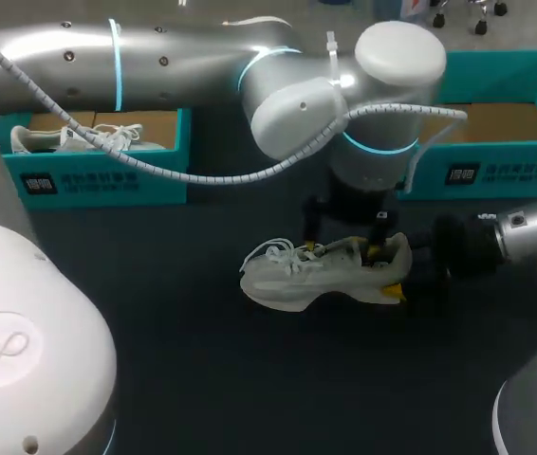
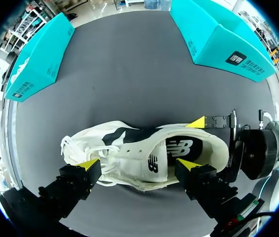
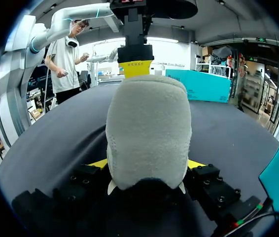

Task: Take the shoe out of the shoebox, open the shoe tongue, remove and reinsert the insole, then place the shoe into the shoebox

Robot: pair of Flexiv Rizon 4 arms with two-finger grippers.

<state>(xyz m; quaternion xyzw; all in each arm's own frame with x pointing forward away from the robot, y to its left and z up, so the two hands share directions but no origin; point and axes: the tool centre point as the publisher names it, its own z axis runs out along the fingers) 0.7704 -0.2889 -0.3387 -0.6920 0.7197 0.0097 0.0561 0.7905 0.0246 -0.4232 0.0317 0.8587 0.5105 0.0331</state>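
Sneaker (image 1: 316, 275): white, resting on dark tabletop (image 1: 202, 379), outside both teal shoeboxes (image 1: 107, 180)
Right gripper (image 3: 147, 165): jaws clamped on sneaker's heel
Left gripper (image 2: 138, 164): jaws apart, above sneaker's collar

Desk (image 1: 202, 379): dark, matte, uniform surface.

Teal shoebox (image 1: 107, 172): stands at the desk's far left edge, open at the top. The inside is plain brown cardboard. The front wall carries a dark label (image 1: 39, 182) with white print near its left end.

Second shoe (image 1: 64, 140): white, lying inside this box toward its left end. Its white laces (image 1: 117, 136) are loose and trail toward the middle of the box.

In the left wrist view the same box shows one long teal wall with the label at one end.
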